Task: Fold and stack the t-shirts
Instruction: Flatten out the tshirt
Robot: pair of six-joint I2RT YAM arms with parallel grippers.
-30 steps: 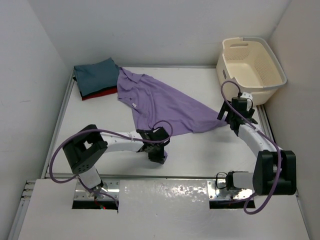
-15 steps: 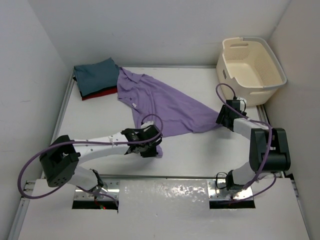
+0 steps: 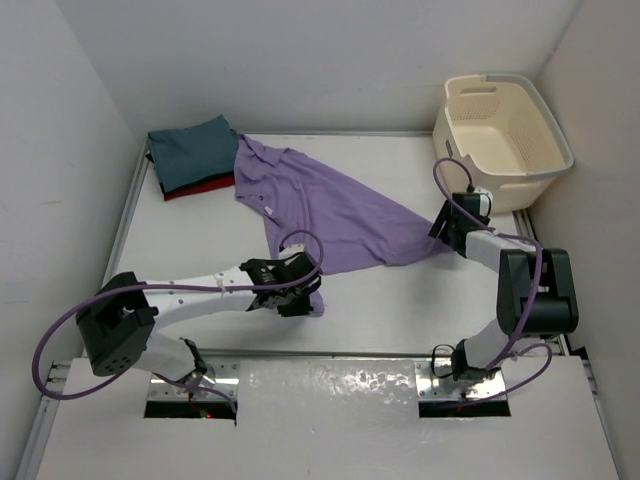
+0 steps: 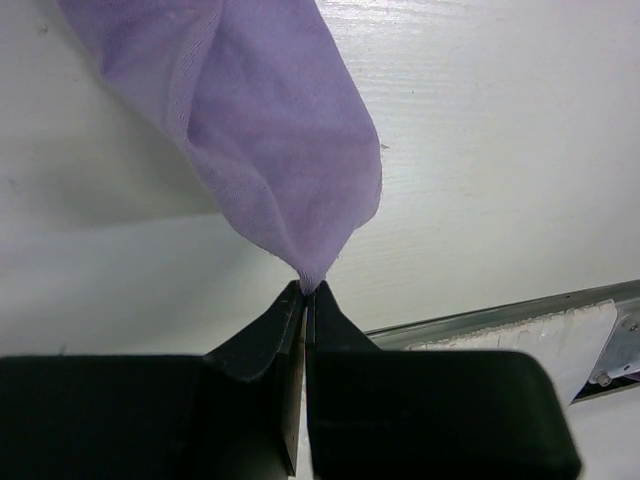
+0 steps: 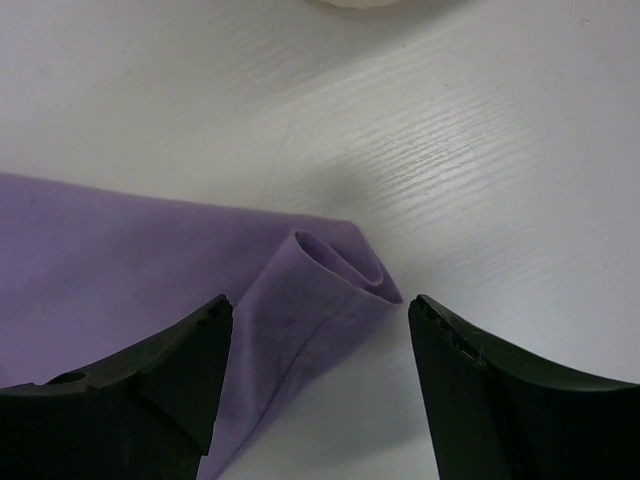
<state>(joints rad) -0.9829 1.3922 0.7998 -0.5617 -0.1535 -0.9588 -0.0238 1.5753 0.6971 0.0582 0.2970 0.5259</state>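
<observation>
Presently, items listed by position from the tub [image 3: 478, 168]:

1. Tub. Cream plastic, oblong, perforated walls, rolled rim; far right corner of the table [image 3: 200, 240], which is white with a fine wood grain.
2. Lavender shirt [image 3: 320, 205]. Soft thin knit, collared, spread flat in a rough triangle left of the tub, its right corner nearest the tub's front wall. That corner is curled into a small roll [image 5: 345, 265].
3. Right gripper [image 5: 320, 305]. Black wedge fingers stand well apart, straddling the rolled corner; nothing gripped.
4. Left gripper [image 4: 305, 295]. Black fingers pressed together, pinching a puckered tip of the lavender shirt's near hem, far left of the tub and nearer the arm bases.
5. Folded stack, far left of the tub: slate blue-grey shirt [image 3: 195, 150] on top, red shirt [image 3: 200, 188] showing beneath.

Changes since a second ago: the left arm has lifted the hem tip slightly; the right arm has folded in and its gripper has come to the corner. Tub and stack unmoved.
</observation>
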